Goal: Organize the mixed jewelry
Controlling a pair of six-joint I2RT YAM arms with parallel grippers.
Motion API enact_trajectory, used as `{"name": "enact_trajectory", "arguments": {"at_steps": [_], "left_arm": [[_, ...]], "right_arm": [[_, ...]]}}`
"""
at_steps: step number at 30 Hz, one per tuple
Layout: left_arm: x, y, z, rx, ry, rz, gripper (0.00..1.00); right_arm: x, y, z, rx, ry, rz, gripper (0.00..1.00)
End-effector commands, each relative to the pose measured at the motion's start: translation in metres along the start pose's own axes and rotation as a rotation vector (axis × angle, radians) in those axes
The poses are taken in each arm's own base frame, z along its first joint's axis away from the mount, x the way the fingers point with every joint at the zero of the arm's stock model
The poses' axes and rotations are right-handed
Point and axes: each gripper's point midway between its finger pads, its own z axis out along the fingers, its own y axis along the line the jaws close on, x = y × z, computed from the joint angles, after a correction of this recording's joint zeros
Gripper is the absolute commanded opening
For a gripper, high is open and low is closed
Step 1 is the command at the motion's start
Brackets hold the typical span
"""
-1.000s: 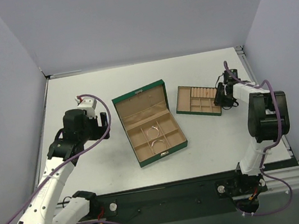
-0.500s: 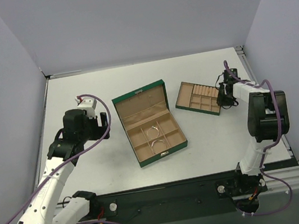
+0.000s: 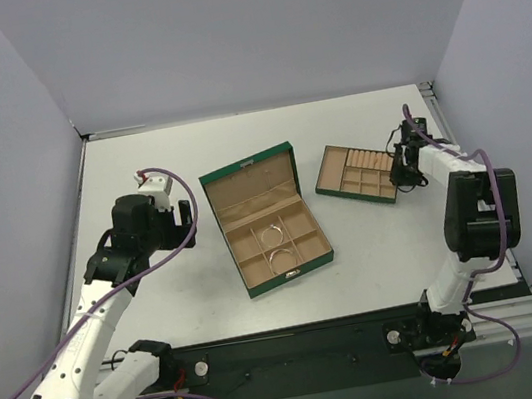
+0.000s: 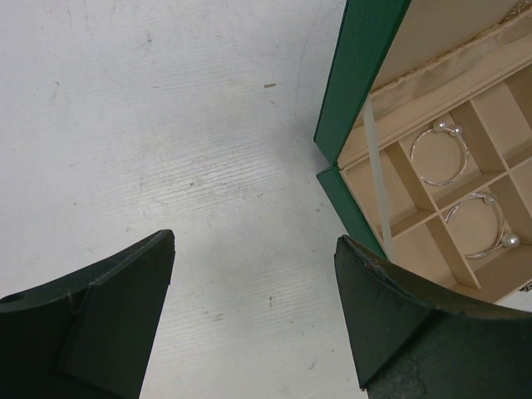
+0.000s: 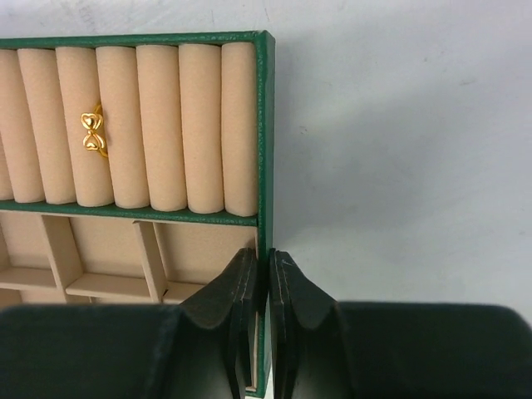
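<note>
My right gripper [image 5: 262, 253] is shut on the right wall of the small green tray [image 5: 264, 125], one finger inside it and one outside. A tan-gold ring [image 5: 91, 133] with two hearts sits on the tray's ring rolls. From above, this gripper [image 3: 401, 170] is at the right end of the tray [image 3: 351, 195]. The open green box [image 3: 246, 168] holds two silvery bangle hoops [image 3: 271, 232], each in its own compartment. My left gripper [image 4: 253, 241] hangs open over bare table just left of the box [image 4: 359, 75], with the hoops [image 4: 440, 154] beyond its right finger.
Grey walls enclose the table on the left, back and right. The tray lies near the right wall, and the box stands in the middle. Bare white table [image 3: 140, 169] spreads around my left arm.
My right gripper has closed on the tray's right wall. The tray has shifted slightly right and back with it. The left arm has not moved.
</note>
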Motion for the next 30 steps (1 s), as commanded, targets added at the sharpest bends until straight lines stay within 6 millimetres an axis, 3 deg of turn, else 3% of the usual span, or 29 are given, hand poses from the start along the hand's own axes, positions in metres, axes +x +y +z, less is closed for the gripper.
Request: {"name": "enact_trajectory", "arguments": {"at_steps": [1, 10, 14, 30], "left_arm": [[-0.014, -0.005, -0.005, 0.033, -0.056, 0.007, 0.88], [-0.015, -0.007, -0.007, 0.043, -0.064, 0.007, 0.88], [-0.016, -0.007, -0.008, 0.044, -0.068, 0.006, 0.88], [-0.016, -0.011, -0.007, 0.063, -0.061, 0.006, 0.88]], "right_arm": [[-0.018, -0.004, -0.034, 0.003, -0.074, 0.031, 0.00], [-0.013, -0.021, -0.061, 0.043, -0.115, 0.078, 0.00], [-0.012, -0.026, -0.085, 0.041, -0.159, 0.100, 0.00], [0.021, -0.038, -0.145, 0.002, -0.214, 0.146, 0.00]]}}
